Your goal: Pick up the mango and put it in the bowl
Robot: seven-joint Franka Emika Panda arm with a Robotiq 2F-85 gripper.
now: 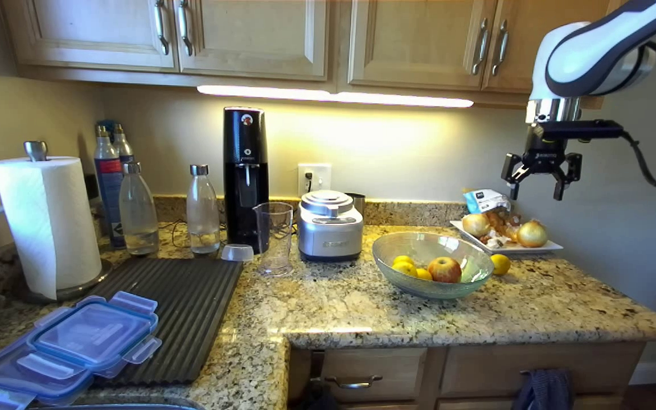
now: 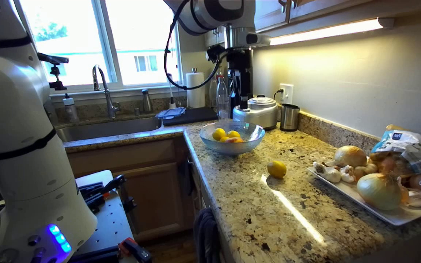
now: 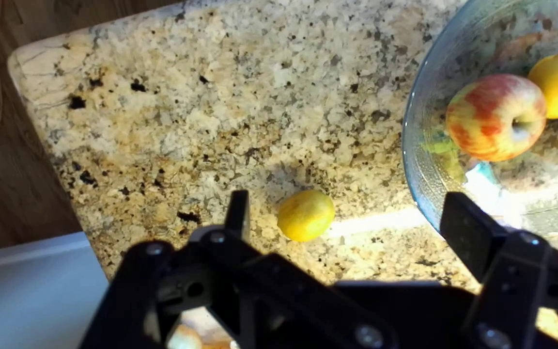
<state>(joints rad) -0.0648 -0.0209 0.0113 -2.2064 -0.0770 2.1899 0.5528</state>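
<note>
The mango, a small yellow fruit (image 1: 500, 264), lies on the counter just beside the bowl. It also shows alone on the stone in an exterior view (image 2: 277, 169) and between the fingers in the wrist view (image 3: 306, 215), nearer the left finger. The clear glass bowl (image 1: 447, 290) holds an apple and several yellow fruits; its wall shows in an exterior view (image 2: 232, 148) and at the right of the wrist view (image 3: 422, 145). My gripper (image 1: 536, 191) is open and empty, pointing down, high above the counter. It also shows in the wrist view (image 3: 349, 213).
A white plate (image 2: 389, 218) with onions and garlic and a bag (image 2: 408, 146) stand at the wall end. A silver appliance (image 1: 331, 228), a clear pitcher (image 1: 274, 245) and a black machine (image 1: 245, 182) stand beyond the bowl. Cabinets (image 1: 419, 45) hang above the counter.
</note>
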